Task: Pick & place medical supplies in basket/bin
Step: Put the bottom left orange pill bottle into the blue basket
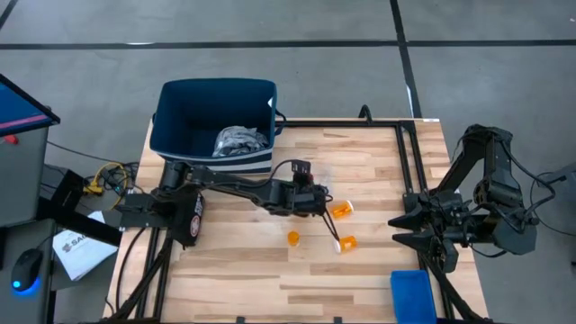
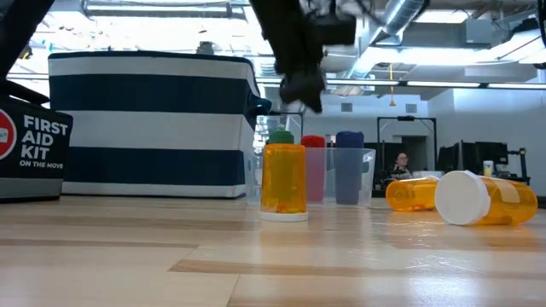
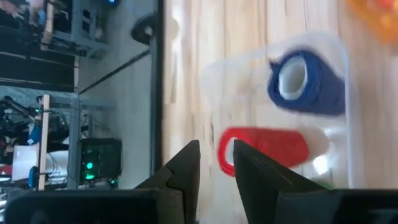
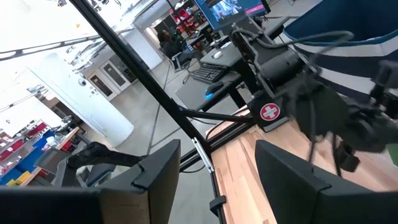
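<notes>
Three pill bottles (image 1: 342,210) lie mid-table, right of the basket (image 1: 214,115); the bin (image 1: 412,294) sits at the front-right corner.

The wooden table (image 1: 270,270) carries a navy basket (image 1: 216,112), three orange pill bottles (image 1: 342,210), a clear tray (image 2: 363,175) and a blue bin (image 1: 412,295).

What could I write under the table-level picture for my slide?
Upright orange plastic pill bottle beside a clear tray of coloured cylinders, two orange bottles lying sideways.

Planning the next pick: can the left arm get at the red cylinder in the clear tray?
Probably yes: the left gripper hangs right over the red cylinder, fingers slightly apart, nothing between them.
</notes>
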